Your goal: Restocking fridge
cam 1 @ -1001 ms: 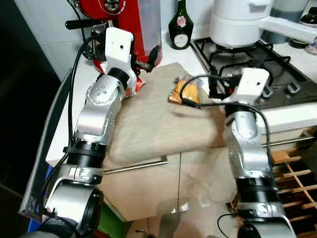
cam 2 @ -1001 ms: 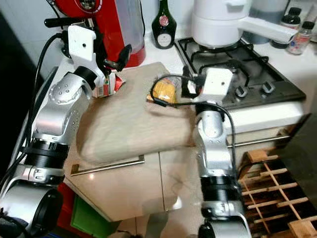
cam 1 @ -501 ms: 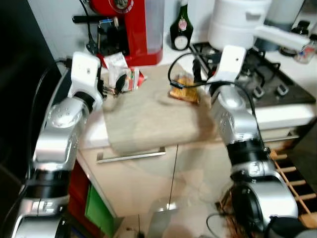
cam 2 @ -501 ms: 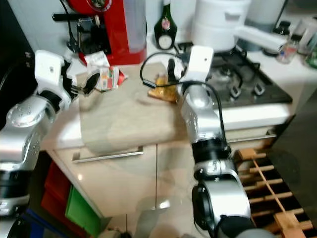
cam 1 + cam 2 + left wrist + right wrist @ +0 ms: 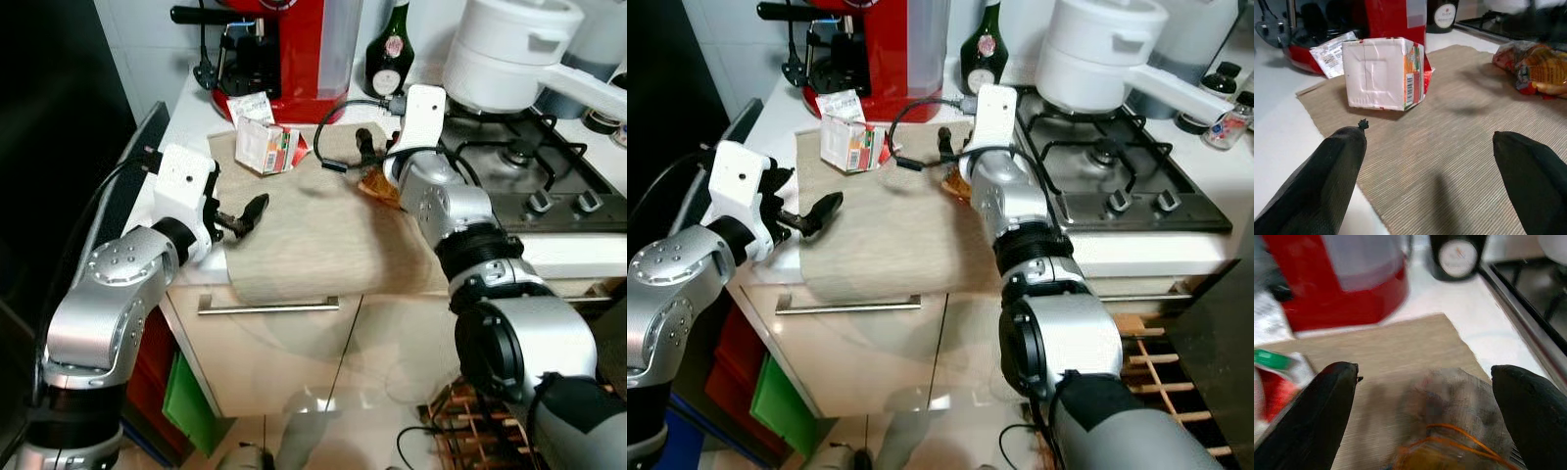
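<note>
The left gripper (image 5: 235,217) hovers at the near left edge of the mat (image 5: 313,235), fingers spread wide and holding nothing. The carton (image 5: 266,148) lies on its side farther off, toward the far left corner of the mat, straight ahead of those fingers with its white base turned to them. The bag (image 5: 1449,431) of orange food rests at the far right of the mat, right under the right gripper (image 5: 1425,416), also wide and not yet closed. Judged so, the right arm is much nearer its item.
</note>
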Available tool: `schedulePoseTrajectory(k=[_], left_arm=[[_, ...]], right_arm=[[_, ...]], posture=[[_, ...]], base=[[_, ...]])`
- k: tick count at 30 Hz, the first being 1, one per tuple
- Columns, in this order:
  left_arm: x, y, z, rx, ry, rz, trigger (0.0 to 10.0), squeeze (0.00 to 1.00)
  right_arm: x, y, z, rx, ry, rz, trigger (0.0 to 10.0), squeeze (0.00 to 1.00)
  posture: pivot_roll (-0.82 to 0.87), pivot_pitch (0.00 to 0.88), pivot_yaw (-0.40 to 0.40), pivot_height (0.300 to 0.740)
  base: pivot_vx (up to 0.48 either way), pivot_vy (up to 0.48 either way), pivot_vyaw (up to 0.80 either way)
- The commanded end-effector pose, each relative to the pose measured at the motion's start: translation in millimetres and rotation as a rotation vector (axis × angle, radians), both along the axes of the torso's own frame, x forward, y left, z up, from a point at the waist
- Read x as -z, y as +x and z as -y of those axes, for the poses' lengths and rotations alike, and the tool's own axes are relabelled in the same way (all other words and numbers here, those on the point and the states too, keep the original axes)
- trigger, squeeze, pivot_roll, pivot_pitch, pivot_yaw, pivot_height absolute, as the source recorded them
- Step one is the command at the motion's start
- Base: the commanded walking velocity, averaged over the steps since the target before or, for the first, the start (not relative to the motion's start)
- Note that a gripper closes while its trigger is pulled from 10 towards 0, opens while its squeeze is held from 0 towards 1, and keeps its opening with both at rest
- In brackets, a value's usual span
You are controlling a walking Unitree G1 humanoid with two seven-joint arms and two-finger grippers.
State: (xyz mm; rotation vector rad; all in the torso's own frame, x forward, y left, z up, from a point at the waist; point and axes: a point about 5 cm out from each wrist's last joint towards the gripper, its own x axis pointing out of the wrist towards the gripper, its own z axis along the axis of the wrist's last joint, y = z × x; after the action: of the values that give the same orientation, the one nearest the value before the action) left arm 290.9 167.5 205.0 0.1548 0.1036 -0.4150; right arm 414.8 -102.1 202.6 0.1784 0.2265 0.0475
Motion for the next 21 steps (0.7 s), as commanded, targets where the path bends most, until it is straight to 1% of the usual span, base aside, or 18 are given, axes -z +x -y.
schedulePoseTrajectory(k=[1, 6, 7, 9, 10, 11, 12, 14, 16, 18, 21], left_arm=[[0, -3.9, -2.0, -0.017, 0.002, -0.014, 10.0, 0.00], [2, -7.0, -1.1, -0.025, -0.009, -0.026, 10.0, 0.00], [2, -7.5, -0.3, -0.026, -0.020, -0.032, 10.0, 0.00], [1, -7.8, 0.3, -0.026, -0.022, -0.032, 10.0, 0.00], [1, -7.6, 0.4, -0.026, -0.022, -0.034, 10.0, 0.00], [2, -7.4, 0.6, -0.027, -0.022, -0.036, 10.0, 0.00], [2, -7.4, 0.6, -0.027, -0.022, -0.036, 10.0, 0.00], [2, -7.8, 1.6, -0.026, -0.022, -0.038, 10.0, 0.00], [2, -8.1, 2.3, -0.024, -0.021, -0.040, 10.0, 0.00], [2, -7.7, 2.8, -0.023, -0.018, -0.043, 10.0, 0.00], [2, -6.6, 4.4, -0.020, -0.013, -0.052, 10.0, 0.00]], right_arm=[[1, 1.4, 7.3, 0.051, 0.024, -0.017, 10.0, 0.00], [9, 0.6, 13.4, 0.080, 0.048, -0.061, 10.0, 0.00], [15, -0.5, 14.6, 0.091, 0.069, -0.093, 10.0, 0.00], [19, -1.3, 15.2, 0.097, 0.082, -0.111, 10.0, 0.00], [23, -2.4, 15.2, 0.103, 0.108, -0.135, 10.0, 0.00], [35, -6.4, 15.4, 0.126, 0.184, -0.208, 10.0, 0.00], [35, -6.4, 15.4, 0.126, 0.184, -0.208, 10.0, 0.00], [49, -11.6, 12.8, 0.140, 0.266, -0.288, 10.0, 0.00], [61, -17.1, 6.9, 0.128, 0.305, -0.355, 10.0, 0.00], [65, -19.2, 1.7, 0.110, 0.335, -0.376, 10.0, 0.00], [64, -19.6, -5.0, 0.090, 0.362, -0.385, 10.0, 0.00]], posture=[[0.16, 0.000, -0.072, 0.740], [0.16, 0.000, -0.080, 0.740], [0.16, 0.000, -0.081, 0.740], [0.15, 0.000, -0.083, 0.740], [0.15, 0.000, -0.083, 0.740], [0.15, 0.000, -0.084, 0.740], [0.15, 0.000, -0.084, 0.740], [0.15, 0.000, -0.086, 0.740], [0.14, 0.000, -0.083, 0.740], [0.14, 0.000, -0.079, 0.740], [0.13, 0.000, -0.074, 0.740]], base=[[0.000, 0.000, 0.00], [0.000, 0.000, 0.00], [0.000, 0.000, 0.00], [0.000, 0.000, 0.00], [0.000, 0.000, 0.00], [0.000, 0.000, 0.00], [0.000, 0.000, 0.00], [0.000, 0.000, 0.00], [0.000, 0.000, 0.00], [0.000, 0.000, 0.00], [0.000, 0.000, 0.00]])
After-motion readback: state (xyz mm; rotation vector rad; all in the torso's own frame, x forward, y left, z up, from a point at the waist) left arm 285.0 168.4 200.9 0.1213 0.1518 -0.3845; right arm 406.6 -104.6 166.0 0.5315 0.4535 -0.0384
